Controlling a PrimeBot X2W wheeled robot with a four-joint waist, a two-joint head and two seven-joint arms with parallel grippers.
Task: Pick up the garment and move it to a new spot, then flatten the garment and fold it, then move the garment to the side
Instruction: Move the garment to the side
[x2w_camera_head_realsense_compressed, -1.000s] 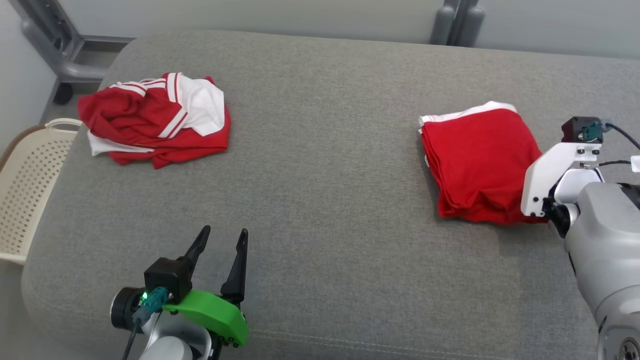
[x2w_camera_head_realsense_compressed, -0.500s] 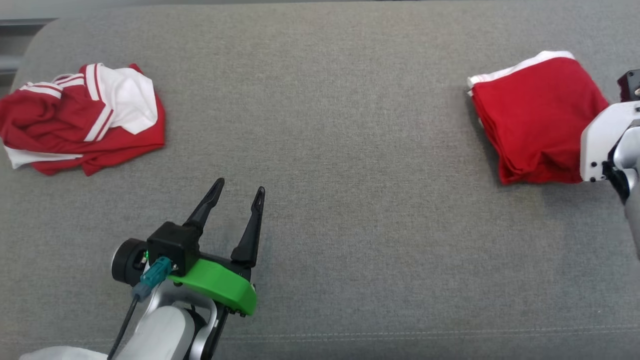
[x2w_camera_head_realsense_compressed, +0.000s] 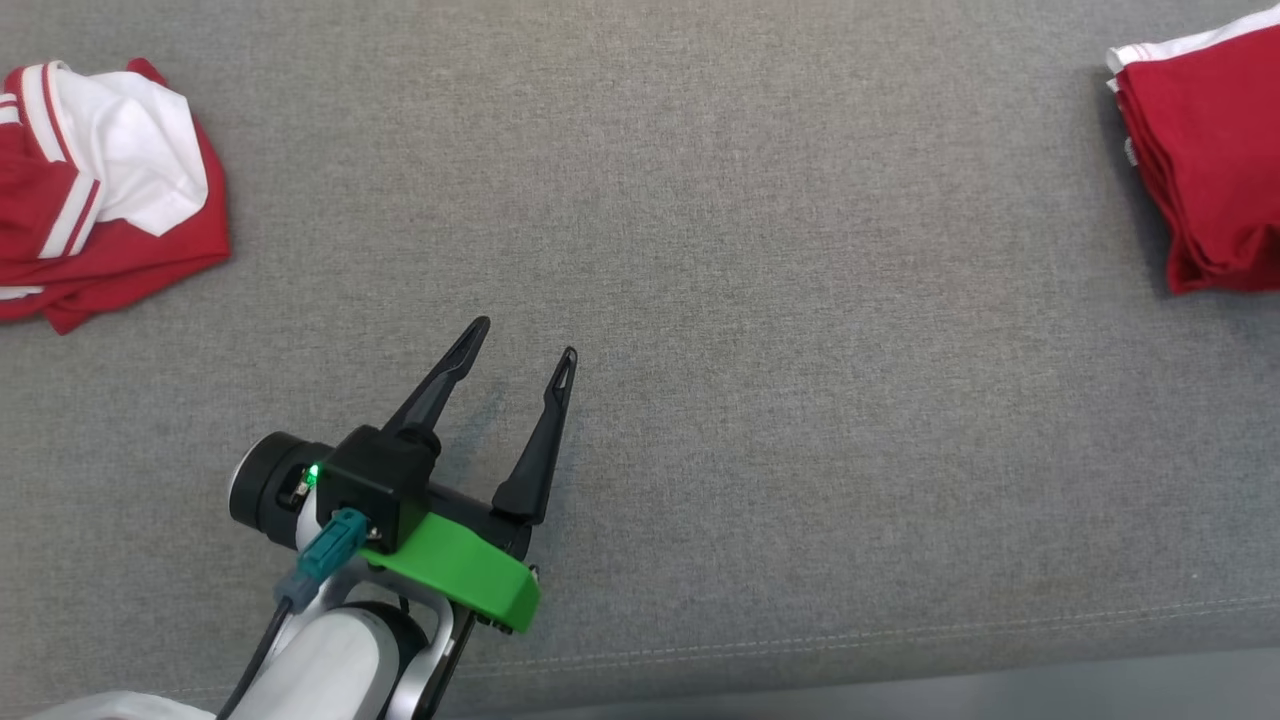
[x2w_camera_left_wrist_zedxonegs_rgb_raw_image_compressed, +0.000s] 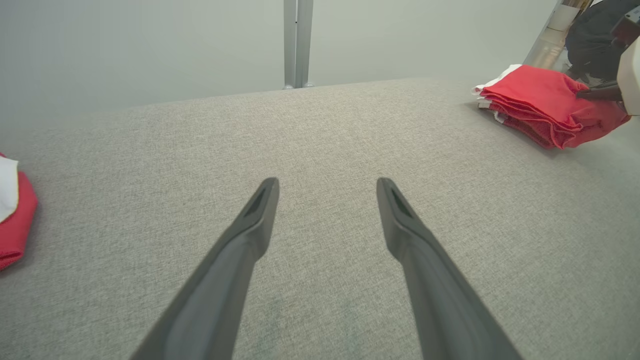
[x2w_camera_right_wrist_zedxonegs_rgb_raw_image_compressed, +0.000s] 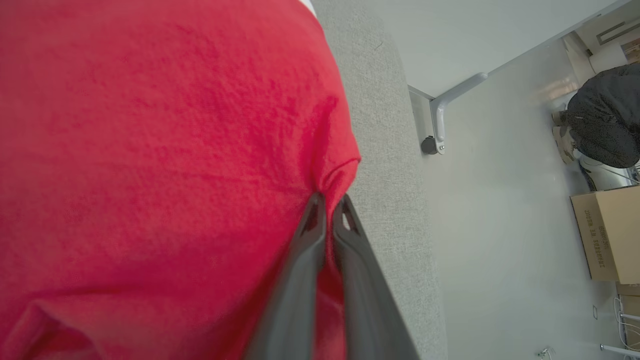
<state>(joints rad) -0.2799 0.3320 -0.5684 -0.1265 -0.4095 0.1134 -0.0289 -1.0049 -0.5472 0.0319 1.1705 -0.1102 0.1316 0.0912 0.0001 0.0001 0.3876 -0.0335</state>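
**Folded garment (x2w_camera_head_realsense_compressed: 1215, 160) pinched by the right gripper (x2w_camera_right_wrist_zedxonegs_rgb_raw_image_compressed: 330, 198) at the right side**

Nearest, the left gripper (x2w_camera_head_realsense_compressed: 526, 337) hangs over the bare grey cushion (x2w_camera_head_realsense_compressed: 760, 230), its two fingers spread wide with nothing between them. Farther off to the right, the folded garment lies as a neat red stack with a white edge showing, close to the cushion's right edge. The right gripper's fingers are closed tight on a corner fold of it. At the far left sits a crumpled red-and-white garment (x2w_camera_head_realsense_compressed: 90, 190). Beyond the cushion are a pale floor (x2w_camera_right_wrist_zedxonegs_rgb_raw_image_compressed: 490, 225) and a cardboard box (x2w_camera_right_wrist_zedxonegs_rgb_raw_image_compressed: 607, 235).
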